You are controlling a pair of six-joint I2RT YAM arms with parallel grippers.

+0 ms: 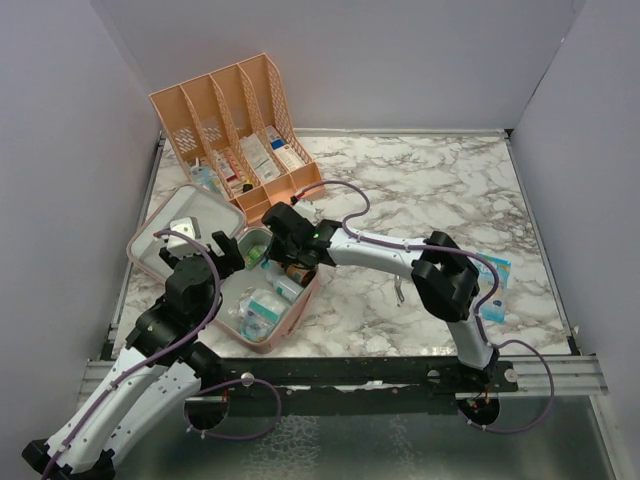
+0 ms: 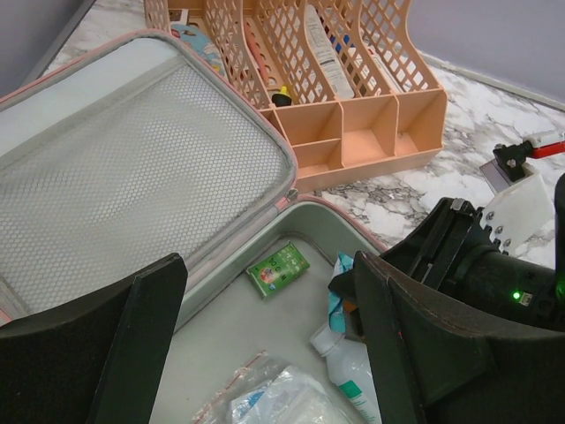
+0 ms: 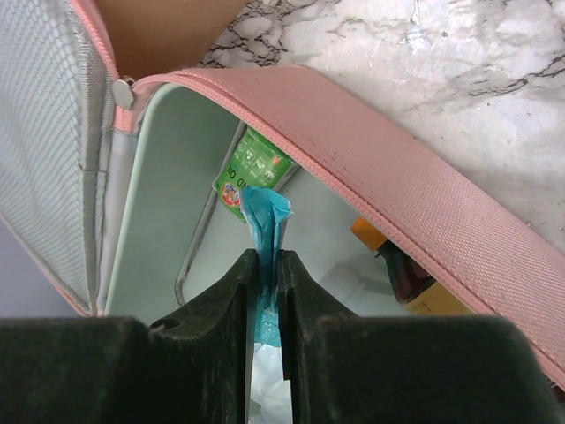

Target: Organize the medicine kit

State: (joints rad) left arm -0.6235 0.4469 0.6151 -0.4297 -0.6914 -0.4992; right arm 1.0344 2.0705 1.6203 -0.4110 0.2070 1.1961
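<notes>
**Robot body.** Left arm (image 1: 120, 400) and right arm (image 1: 375, 254): white links with black joint housings. Purple cables (image 1: 342, 184) loop along both. A green indicator light (image 2: 516, 296) glows on the right wrist. Matte black fingers (image 2: 132, 353); small screws (image 2: 497, 237) stud a white plate.

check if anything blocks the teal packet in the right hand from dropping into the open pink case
Nothing visible does. The right hand pinches the teal packet just inside the rim of the pink case. A green box lies beyond its tip and a brown bottle to one side, with bare lining around them.
</notes>
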